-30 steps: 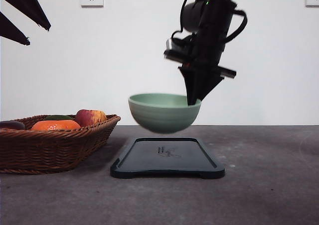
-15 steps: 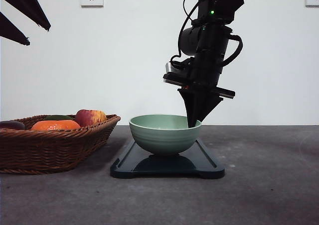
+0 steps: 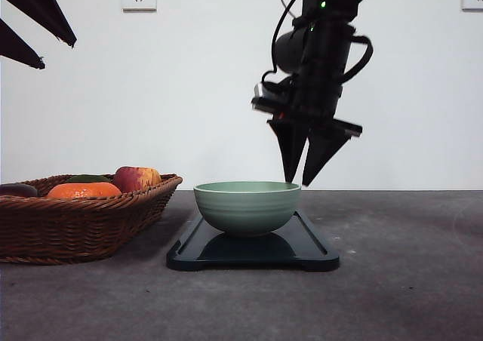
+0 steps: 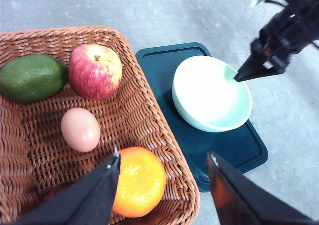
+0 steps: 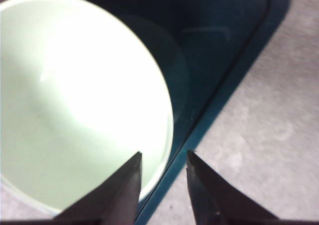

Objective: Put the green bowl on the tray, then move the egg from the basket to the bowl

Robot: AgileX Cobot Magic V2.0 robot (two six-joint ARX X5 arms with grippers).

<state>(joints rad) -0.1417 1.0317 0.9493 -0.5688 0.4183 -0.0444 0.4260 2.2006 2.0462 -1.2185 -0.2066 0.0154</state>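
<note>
The green bowl (image 3: pixel 247 205) stands upright on the dark tray (image 3: pixel 253 252), empty inside (image 4: pixel 212 93). My right gripper (image 3: pixel 299 181) hangs open just above the bowl's right rim, apart from it. In the right wrist view the bowl (image 5: pixel 75 100) has its rim running between the open gripper's (image 5: pixel 164 154) fingertips, with the tray (image 5: pixel 219 46) beyond. The egg (image 4: pixel 80 129) lies in the wicker basket (image 4: pixel 149 120), left of the tray. My left gripper (image 4: pixel 164 157) is open and empty, high above the basket's near corner and at the top left of the front view (image 3: pixel 59 54).
The basket (image 3: pixel 83 220) also holds an apple (image 4: pixel 94 71), an avocado (image 4: pixel 32 77) and an orange (image 4: pixel 138 181) around the egg. Bare grey table (image 3: pixel 407 281) stretches to the right of and in front of the tray. A white wall stands behind.
The right gripper lowered the bowl from the air onto the tray, then opened and rose slightly off its rim. The left arm has not moved.
</note>
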